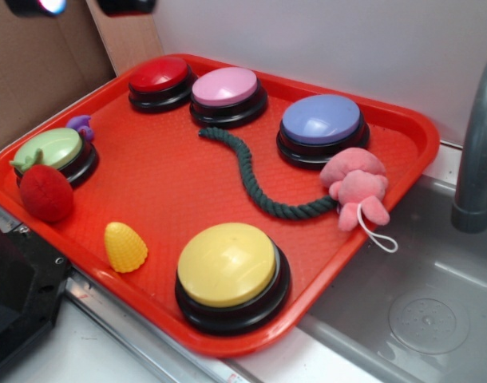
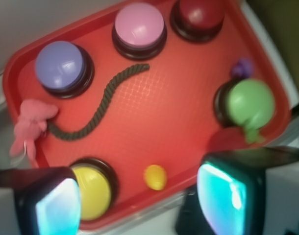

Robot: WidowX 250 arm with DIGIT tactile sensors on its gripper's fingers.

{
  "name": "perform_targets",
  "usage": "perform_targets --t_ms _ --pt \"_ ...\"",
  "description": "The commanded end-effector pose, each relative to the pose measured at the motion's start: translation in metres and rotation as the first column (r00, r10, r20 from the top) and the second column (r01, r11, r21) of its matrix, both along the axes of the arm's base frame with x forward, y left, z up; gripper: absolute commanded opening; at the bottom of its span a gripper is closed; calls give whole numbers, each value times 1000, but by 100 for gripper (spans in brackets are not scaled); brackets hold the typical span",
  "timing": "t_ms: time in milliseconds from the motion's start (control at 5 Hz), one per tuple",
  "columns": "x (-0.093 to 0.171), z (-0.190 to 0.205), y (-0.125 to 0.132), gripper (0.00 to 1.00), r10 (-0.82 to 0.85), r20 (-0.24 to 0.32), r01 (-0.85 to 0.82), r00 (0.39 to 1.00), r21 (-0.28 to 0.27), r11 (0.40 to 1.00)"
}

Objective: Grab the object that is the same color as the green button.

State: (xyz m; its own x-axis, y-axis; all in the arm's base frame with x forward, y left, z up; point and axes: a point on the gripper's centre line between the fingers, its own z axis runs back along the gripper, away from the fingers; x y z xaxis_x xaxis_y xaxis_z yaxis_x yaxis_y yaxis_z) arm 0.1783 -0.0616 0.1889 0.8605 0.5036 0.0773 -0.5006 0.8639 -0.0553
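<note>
Exterior: I see the green rope [image 1: 255,177] snaking across the red tray's [image 1: 403,120] middle, from the pink button [image 1: 225,86] to the pink plush toy [image 1: 357,187] at the sink-side rim. Green button [image 1: 50,149] sits at the opposite rim. Bare tray flanks the rope.

Wrist: claw [image 2: 139,198] open, empty, above the tray's near rim by the yellow button [image 2: 93,191]; rope [image 2: 100,105] well apart.

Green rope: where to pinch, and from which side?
Grip the green rope mid-length, on the bare tray stretch clear of the pink button and plush toy. It lies flat, so come from straight above, open gripper fingers straddling the strand crosswise.
</note>
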Motion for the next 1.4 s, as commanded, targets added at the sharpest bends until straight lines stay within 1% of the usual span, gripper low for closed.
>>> perform_targets --t_ms 0,200,400,600,800,1000,1200 --pt "40 -63 -34 100 283 62 -285 957 27 958" --pt "54 -90 -38 100 329 38 -330 943 26 944" --pt "60 -113 -40 100 316 20 -317 949 66 946" --pt "61 -135 -40 100 317 7 -316 948 81 945" --pt "63 -150 -37 100 324 -4 -323 946 77 943" --pt "64 -163 -36 100 331 -7 -330 944 47 943" --pt "64 -167 -36 100 328 2 -328 945 42 944"
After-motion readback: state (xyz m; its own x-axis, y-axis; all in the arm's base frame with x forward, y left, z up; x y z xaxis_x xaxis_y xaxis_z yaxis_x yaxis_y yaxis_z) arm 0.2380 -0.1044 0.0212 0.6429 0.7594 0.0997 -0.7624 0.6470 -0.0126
